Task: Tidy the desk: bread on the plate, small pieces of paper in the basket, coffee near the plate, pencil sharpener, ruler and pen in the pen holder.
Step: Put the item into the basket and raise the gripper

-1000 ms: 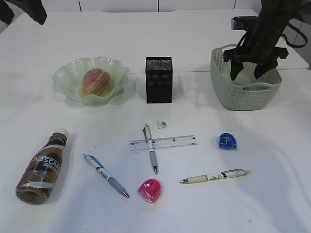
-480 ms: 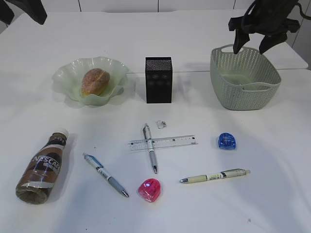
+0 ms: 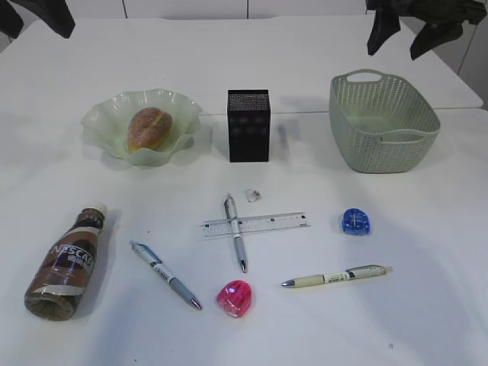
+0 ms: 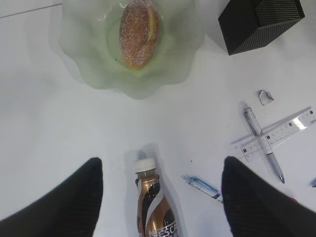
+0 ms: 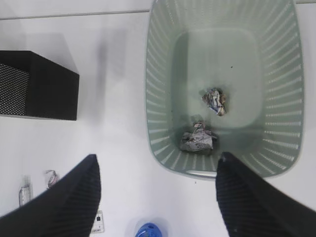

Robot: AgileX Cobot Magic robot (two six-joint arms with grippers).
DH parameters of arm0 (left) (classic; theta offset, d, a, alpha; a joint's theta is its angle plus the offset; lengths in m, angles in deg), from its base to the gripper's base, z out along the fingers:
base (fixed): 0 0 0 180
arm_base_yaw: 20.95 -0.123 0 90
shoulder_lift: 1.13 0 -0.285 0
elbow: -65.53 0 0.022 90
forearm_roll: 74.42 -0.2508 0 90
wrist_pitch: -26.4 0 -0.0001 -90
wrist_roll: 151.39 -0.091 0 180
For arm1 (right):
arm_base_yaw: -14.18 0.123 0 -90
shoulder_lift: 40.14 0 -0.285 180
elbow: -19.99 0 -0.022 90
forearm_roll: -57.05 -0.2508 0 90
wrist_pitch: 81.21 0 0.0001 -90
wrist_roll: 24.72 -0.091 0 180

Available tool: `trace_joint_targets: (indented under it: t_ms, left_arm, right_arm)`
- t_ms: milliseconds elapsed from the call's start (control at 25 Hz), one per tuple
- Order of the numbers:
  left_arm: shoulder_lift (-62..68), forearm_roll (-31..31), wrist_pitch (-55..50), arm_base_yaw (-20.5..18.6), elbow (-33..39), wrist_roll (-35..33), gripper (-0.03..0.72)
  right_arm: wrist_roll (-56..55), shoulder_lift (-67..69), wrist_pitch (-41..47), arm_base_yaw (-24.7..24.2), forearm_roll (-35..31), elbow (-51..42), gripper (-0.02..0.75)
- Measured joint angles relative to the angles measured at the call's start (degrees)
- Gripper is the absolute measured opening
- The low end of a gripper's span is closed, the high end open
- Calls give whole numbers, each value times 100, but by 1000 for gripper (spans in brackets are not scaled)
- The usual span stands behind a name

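The bread [image 3: 149, 127] lies in the plate [image 3: 107, 122]. Two small pieces of paper [image 5: 198, 139] lie inside the basket [image 3: 381, 145], and another [image 3: 254, 195] sits on the desk. My right gripper [image 3: 412, 34] hangs open and empty high above the basket. The coffee [image 3: 67, 261] lies on its side at front left, under my open, empty left gripper [image 4: 161, 168]. The ruler [image 3: 267, 224] lies across a pen [image 3: 235, 242]. Two more pens [image 3: 165, 274] [image 3: 335, 277] lie near a pink pencil sharpener [image 3: 235, 297] and a blue one [image 3: 356, 222]. The pen holder [image 3: 248, 126] stands upright.
The pen holder stands between the plate and the basket in the back row. A seam line [image 3: 305, 113] crosses the white desk behind them. The loose items cluster in the front middle.
My right gripper has lifted out of the basket and now hangs above its far rim, still open. The left gripper and the desk items have not moved.
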State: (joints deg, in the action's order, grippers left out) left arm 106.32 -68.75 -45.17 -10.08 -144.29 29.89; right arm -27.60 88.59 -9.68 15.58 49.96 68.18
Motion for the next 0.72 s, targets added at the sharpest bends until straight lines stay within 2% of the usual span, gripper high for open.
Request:
trace_joint_targets:
  t_ms: [480,720]
  left_arm:
    - [0,12,0,0,0,11,526]
    - [0,-184,0,0,0,217,526]
  right_arm:
    - [0,-347,11,0,-79,-548,564]
    - [0,-871,11,0,-84,-1343,564]
